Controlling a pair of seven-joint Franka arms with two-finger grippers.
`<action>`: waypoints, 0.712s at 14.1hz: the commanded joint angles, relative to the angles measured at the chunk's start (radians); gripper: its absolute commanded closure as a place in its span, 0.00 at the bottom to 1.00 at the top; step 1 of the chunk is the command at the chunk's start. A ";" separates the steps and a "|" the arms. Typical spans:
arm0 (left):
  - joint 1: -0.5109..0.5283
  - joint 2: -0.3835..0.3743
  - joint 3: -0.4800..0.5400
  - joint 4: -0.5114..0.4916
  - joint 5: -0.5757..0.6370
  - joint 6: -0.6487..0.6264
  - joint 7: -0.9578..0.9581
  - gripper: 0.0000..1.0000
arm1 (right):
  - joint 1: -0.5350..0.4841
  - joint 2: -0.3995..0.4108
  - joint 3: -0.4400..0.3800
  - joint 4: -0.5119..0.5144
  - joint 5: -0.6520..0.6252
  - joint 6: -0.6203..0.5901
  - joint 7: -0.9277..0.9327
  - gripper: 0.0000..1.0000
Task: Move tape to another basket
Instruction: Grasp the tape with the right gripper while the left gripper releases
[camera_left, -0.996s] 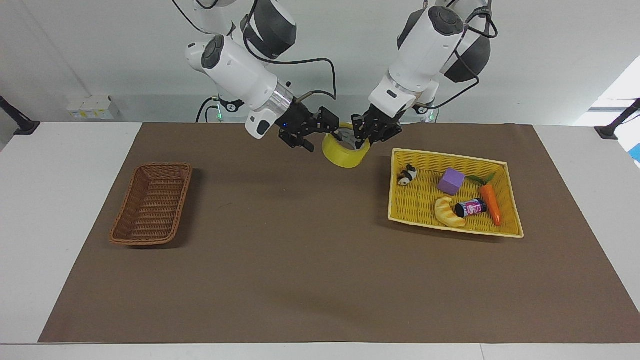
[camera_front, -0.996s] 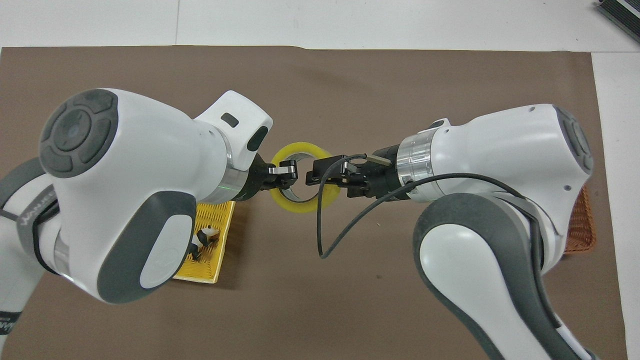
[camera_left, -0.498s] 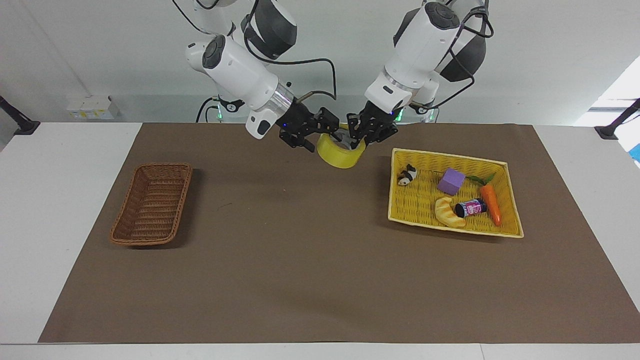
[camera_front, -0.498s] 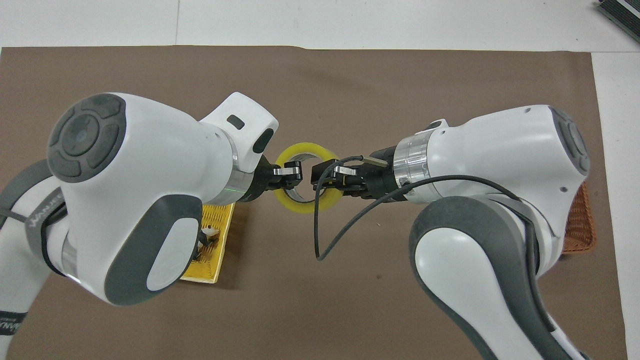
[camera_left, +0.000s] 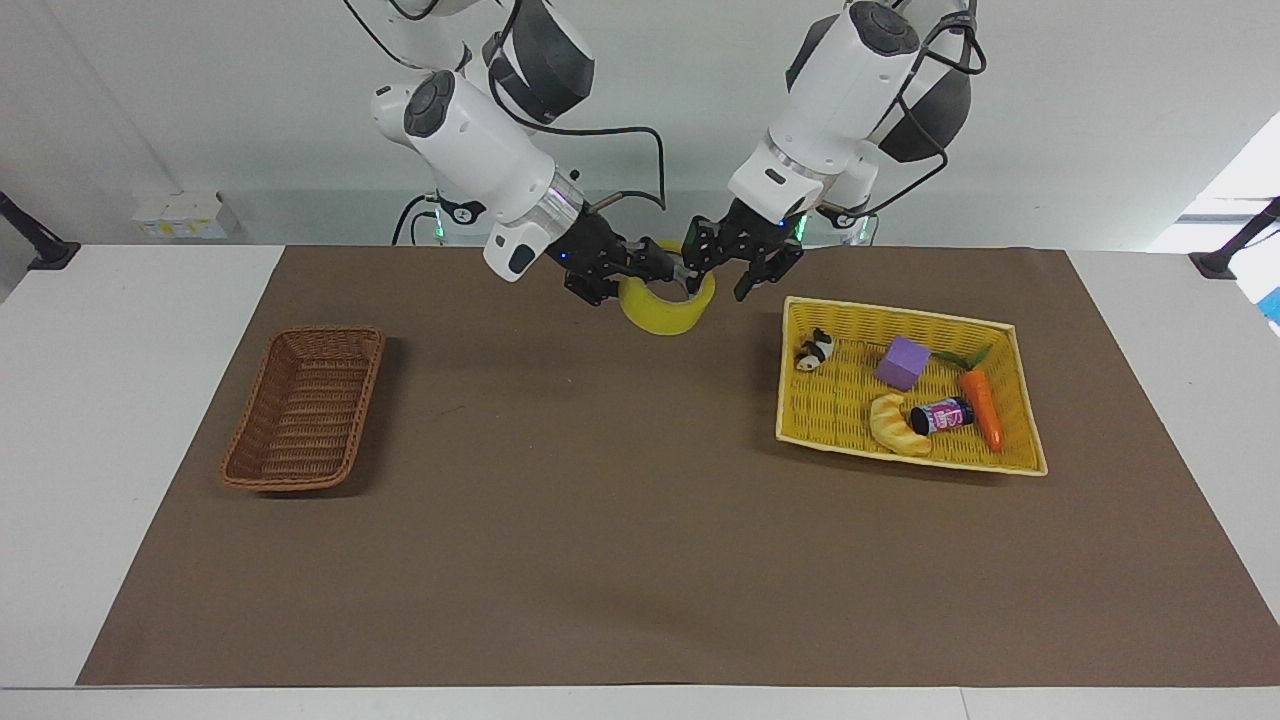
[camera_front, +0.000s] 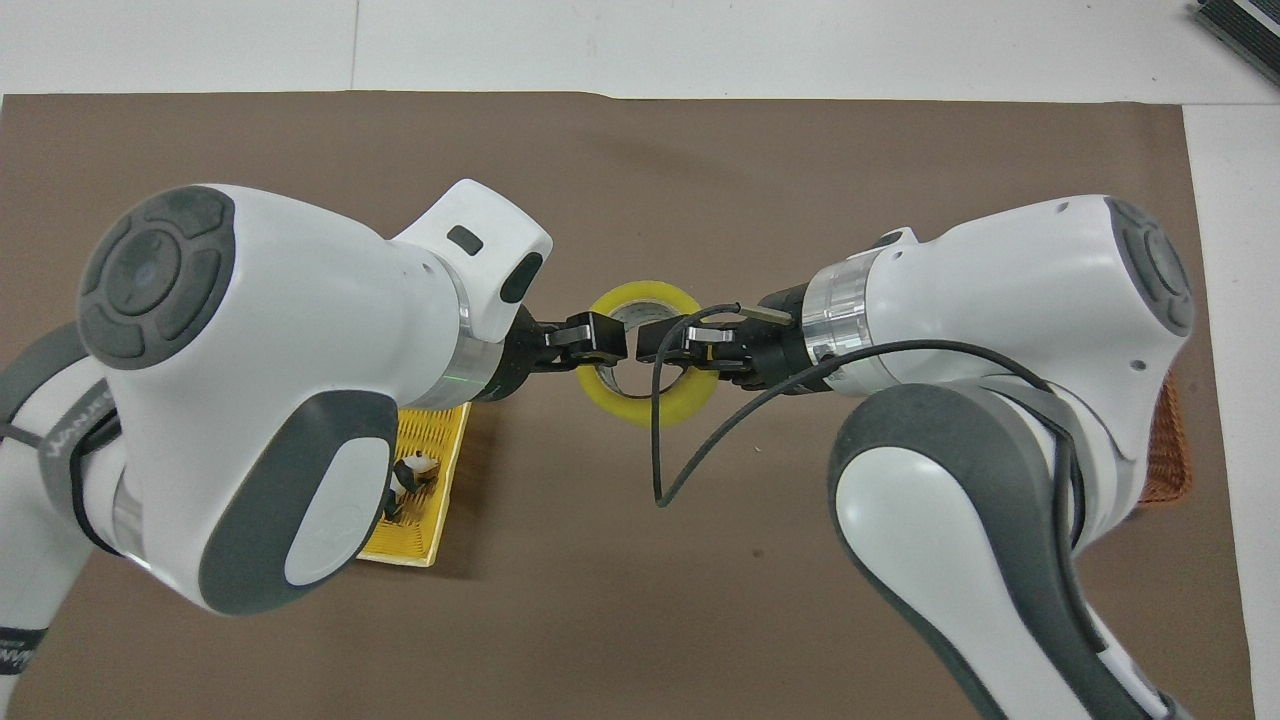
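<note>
Carried a little toward the right arm's end of the table since a second ago, the tape (camera_left: 662, 315), and tipped more on edge. Hanging in the air now, off the brown mat (camera_left: 600, 520), directly beneath the right gripper (camera_left: 660, 272). Right gripper pinched on the roll's upper wall, one finger inside the core ring by the look of it. Left gripper (camera_left: 722, 278) spread wide just beside the roll and, by the facing view, no longer gripping it, though very close to the rim. Judged a handover nearly done.

Deciding relation for the coming move: wicker basket (camera_left: 330, 335) well apart from the right gripper, toward the right arm's end of the table and about as far from the robots as the spot under the gripper. Right arm clearly the nearer one, so carrying falls to it. Basket's long axis pointing away from the robots; roll's hole axis leaning between upright and level.

Facing view alone: height of the roll above the mat, the parted left fingers, and the whole wicker basket. Overhead view alone: the core ring of the tape (camera_front: 655, 410) open to the camera and both gripper tips meeting over it, with only a corner of the wicker basket (camera_front: 1165, 450) peeking past the right arm. Yellow basket (camera_left: 900, 312) on the left gripper's side, out of the path.
</note>
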 joint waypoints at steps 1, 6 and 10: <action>-0.004 -0.008 0.012 0.010 -0.027 0.019 -0.081 0.00 | -0.059 -0.004 0.002 0.035 -0.059 -0.059 0.010 1.00; 0.019 0.008 0.020 0.008 -0.183 0.166 -0.224 0.00 | -0.198 -0.032 0.001 0.062 -0.196 -0.228 -0.114 1.00; 0.019 0.004 0.023 0.007 -0.172 0.122 -0.215 0.00 | -0.370 -0.043 0.001 0.044 -0.309 -0.302 -0.234 1.00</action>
